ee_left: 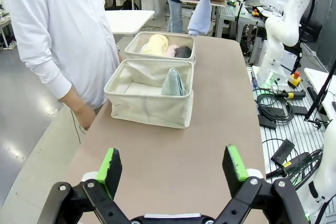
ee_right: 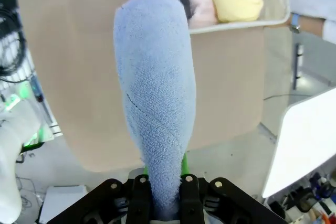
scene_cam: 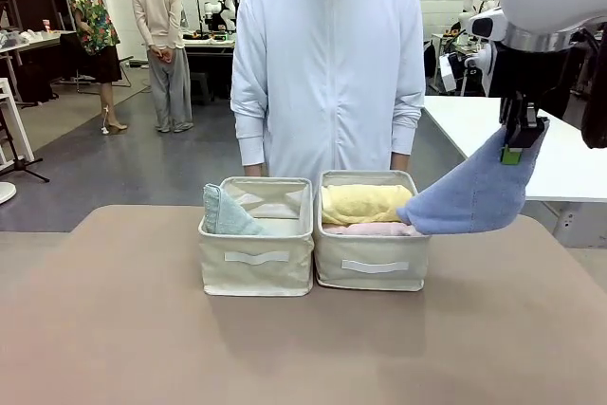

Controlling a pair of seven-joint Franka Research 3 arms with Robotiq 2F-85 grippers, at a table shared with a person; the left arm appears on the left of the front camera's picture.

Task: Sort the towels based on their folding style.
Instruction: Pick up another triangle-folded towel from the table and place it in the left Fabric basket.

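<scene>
The blue towel point(scene_cam: 474, 192) hangs in the air from the right pincer point(scene_cam: 517, 144), above the right edge of the surface point(scene_cam: 142, 329). The pincer is clenched on the narrow top end of this towel. The wide lower end points down and toward the right bin point(scene_cam: 372, 267). In the front view this end comes to the upper right rim of the bin, but it is not possible to tell if it touches it. In the right wrist view the towel rises from between the two green pads point(ee_right: 184, 163) and covers most of them.

The two bins stand side by side, touching, in the middle of the surface near its far edge, in front of the person point(scene_cam: 327, 64). The left bin point(scene_cam: 256, 248) holds the green-grey towel point(scene_cam: 223, 213), a cone fold that stands upright against the left wall. The right bin holds the yellow towel point(scene_cam: 365, 203) at its far side and the pink towel point(scene_cam: 375, 230) beside it. In the left wrist view the grey towel point(ee_left: 182, 52) lies next to the pink one. All three are rolled and lie flat.

The left pincer point(ee_left: 173, 163) is released, its jaws wide apart and holding nothing, above the left part of the surface, well apart from the bins. One hand point(ee_left: 84, 116) of the person hangs at the far edge, near the left bin.
</scene>
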